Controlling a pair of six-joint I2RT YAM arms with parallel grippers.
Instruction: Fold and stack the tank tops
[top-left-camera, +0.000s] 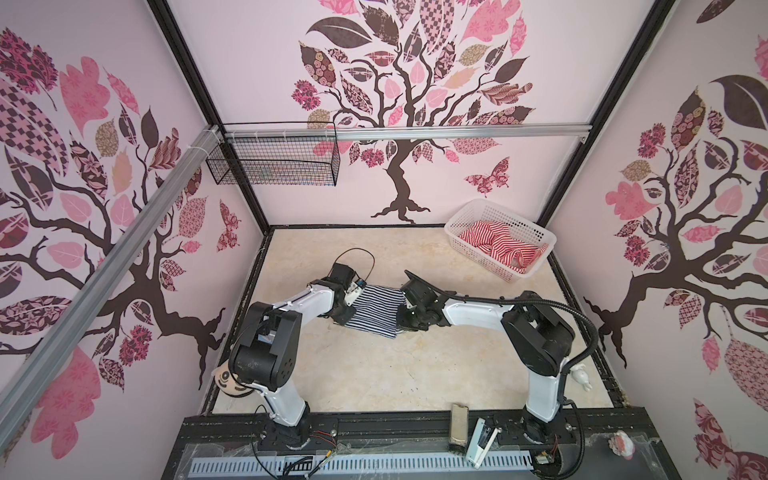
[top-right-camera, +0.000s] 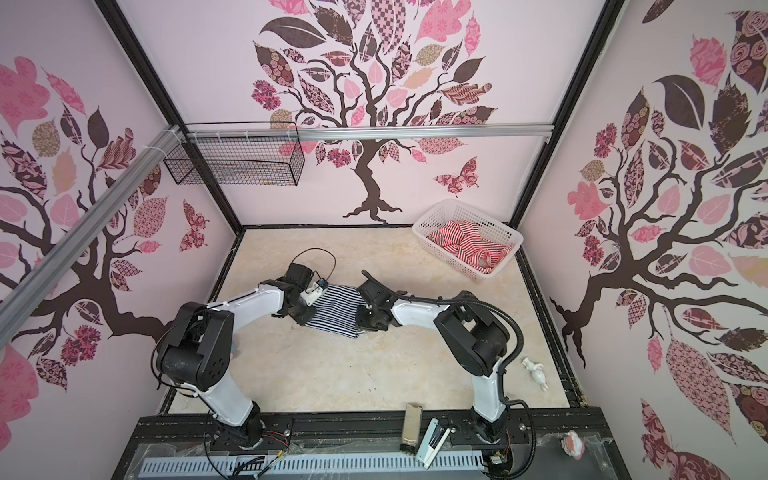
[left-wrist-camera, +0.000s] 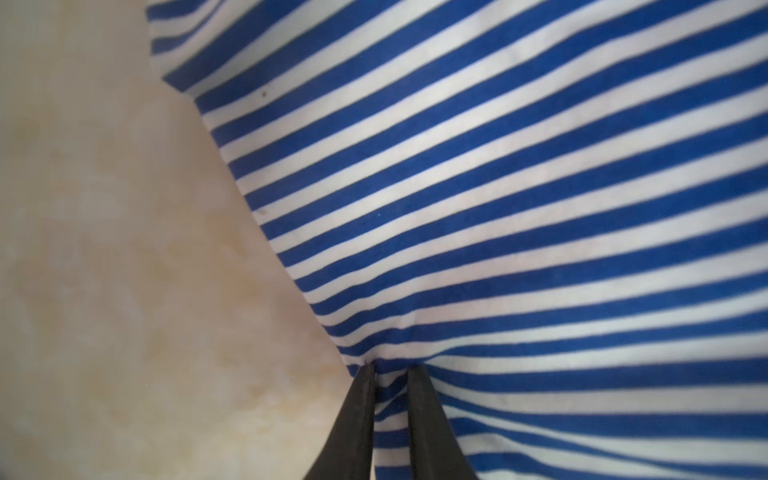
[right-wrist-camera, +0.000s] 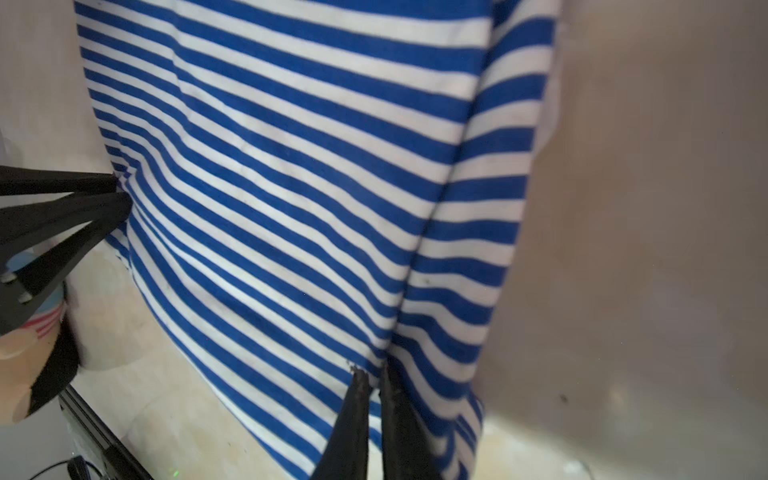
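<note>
Crosswise over the middle of the table (top-left-camera: 353, 374), the navy-striped tank top (top-left-camera: 374, 309) spans both arms, left gripper (left-wrist-camera: 390, 370) pinching its left edge, right gripper (right-wrist-camera: 374, 374) clamped on its right.

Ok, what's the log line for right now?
left gripper: shut on navy top | right gripper: shut on navy top | red top: in basket

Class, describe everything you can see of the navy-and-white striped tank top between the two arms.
The navy-and-white striped tank top is soft knit cloth with thin, even stripes. It spreads over the middle of the table, doubled over: a folded layer's edge crosses it in the right wrist view. The left hand and right hand each pinch an opposite edge; creases fan from both pinches, so the cloth looks pulled taut. No straps show.
</note>
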